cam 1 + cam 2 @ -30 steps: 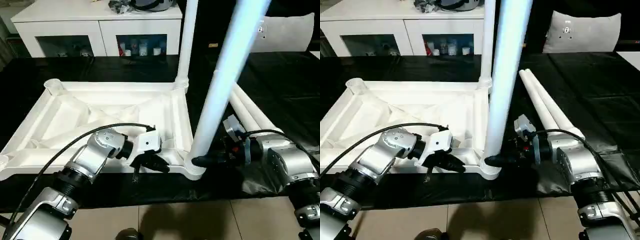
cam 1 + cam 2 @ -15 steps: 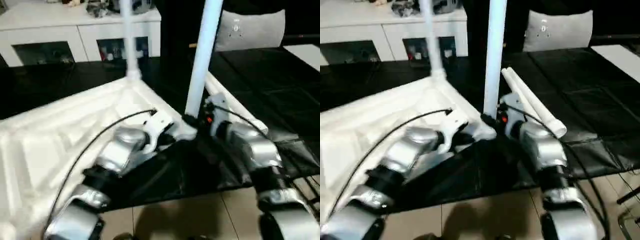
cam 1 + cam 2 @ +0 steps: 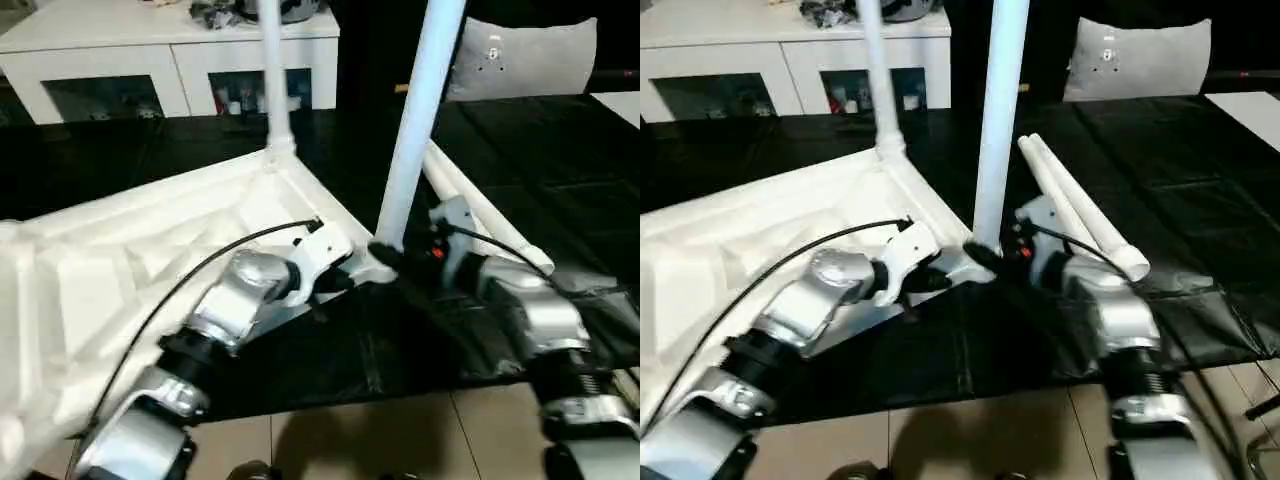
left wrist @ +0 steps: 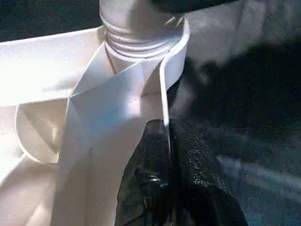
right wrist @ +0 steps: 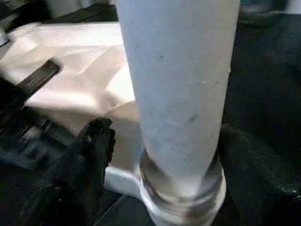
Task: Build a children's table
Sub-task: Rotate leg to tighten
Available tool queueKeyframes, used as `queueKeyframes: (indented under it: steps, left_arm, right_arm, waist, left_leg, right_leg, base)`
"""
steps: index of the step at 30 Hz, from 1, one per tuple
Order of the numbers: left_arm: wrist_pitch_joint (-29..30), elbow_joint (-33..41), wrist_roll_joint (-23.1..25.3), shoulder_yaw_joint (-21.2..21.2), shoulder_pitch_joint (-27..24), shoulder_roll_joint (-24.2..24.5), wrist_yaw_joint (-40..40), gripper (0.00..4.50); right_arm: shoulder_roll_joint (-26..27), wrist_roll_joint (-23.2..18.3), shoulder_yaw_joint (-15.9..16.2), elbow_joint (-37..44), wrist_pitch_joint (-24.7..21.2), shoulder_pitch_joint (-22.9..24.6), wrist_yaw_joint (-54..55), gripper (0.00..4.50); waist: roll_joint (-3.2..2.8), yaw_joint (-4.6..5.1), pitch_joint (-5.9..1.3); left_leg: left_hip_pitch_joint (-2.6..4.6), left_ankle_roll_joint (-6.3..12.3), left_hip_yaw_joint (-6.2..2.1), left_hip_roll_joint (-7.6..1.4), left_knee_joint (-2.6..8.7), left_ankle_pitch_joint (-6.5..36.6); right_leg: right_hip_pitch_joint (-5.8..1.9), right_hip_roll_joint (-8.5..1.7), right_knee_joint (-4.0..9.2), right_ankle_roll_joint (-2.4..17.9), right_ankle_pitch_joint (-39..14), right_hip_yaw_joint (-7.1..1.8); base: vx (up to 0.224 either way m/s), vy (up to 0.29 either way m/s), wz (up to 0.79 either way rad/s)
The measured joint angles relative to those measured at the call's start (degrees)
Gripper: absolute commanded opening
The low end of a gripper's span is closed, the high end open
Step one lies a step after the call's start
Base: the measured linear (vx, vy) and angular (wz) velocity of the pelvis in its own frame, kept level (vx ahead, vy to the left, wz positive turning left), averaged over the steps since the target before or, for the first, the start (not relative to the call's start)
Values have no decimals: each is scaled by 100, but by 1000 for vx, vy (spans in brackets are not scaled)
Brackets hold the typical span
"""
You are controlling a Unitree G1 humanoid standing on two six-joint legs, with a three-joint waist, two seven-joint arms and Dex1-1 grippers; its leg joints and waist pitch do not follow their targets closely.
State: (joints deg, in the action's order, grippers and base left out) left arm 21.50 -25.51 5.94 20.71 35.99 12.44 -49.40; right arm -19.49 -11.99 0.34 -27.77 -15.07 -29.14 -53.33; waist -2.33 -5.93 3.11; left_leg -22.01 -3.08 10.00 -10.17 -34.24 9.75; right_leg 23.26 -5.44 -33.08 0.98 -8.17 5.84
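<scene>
The white table top (image 3: 120,270) lies upside down on the black-covered work table, ribbed underside up. One white leg (image 3: 272,90) stands in its far corner socket. A second leg (image 3: 415,120) stands in the near right corner socket (image 4: 141,42). My left gripper (image 3: 338,283) is shut on the top's thin rim wall (image 4: 163,99) just beside that socket. My right gripper (image 3: 385,256) is open around the base of the second leg (image 5: 178,84), one finger (image 5: 94,141) on each side of the tube.
Two loose white legs (image 3: 1080,215) lie side by side on the black cover, right of the top and just behind my right forearm. A white cabinet (image 3: 170,50) and a grey cushion (image 3: 520,60) stand at the back. The work table's front edge meets tiled floor (image 3: 400,440).
The table top has swung round on the black cover, its near right corner going away from me with only my left gripper still holding. The head camera has shifted too.
</scene>
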Motion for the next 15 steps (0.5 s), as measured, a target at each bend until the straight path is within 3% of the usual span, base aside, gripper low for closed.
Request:
queueKeyframes:
  steps: [3, 6, 10, 15]
  left_arm:
    - [-280, 1, -33, 63, -10, 276, -428, 0]
    - [-715, 9, -128, 197, -12, 707, -1105, 0]
    - [-1041, 51, -188, 309, -13, 943, -1731, 0]
    - [-1362, 51, -297, 462, -11, 1078, -2361, 0]
  right_arm:
    - [-329, -133, 54, 139, -76, 50, -593, 402]
    - [-835, -80, 290, 242, 220, 58, -1320, 402]
    - [-1014, -100, 443, 291, 326, 126, -1956, 402]
    - [-1035, -188, 585, 290, 269, 105, -2440, 349]
  waist:
    - [-2, -41, 1]
    - [-2, -92, 1]
    - [-2, -167, 1]
    - [-2, -271, 1]
  left_leg:
    - [0, 0, 0, 0, 0, 0]
    - [0, 0, 0, -1, 0, 0]
    - [-1, 0, 1, -1, -1, 0]
    - [0, 0, 1, -1, -4, 0]
  right_leg:
    - [0, 0, -1, 0, 0, 0]
    - [1, 0, -1, 0, 0, 0]
    - [1, 0, -1, 3, 1, -1]
    - [0, -1, -5, 4, 2, -2]
  base:
    - [0, 0, 0]
    - [0, 0, 0]
    - [0, 0, 0]
    - [0, 0, 0]
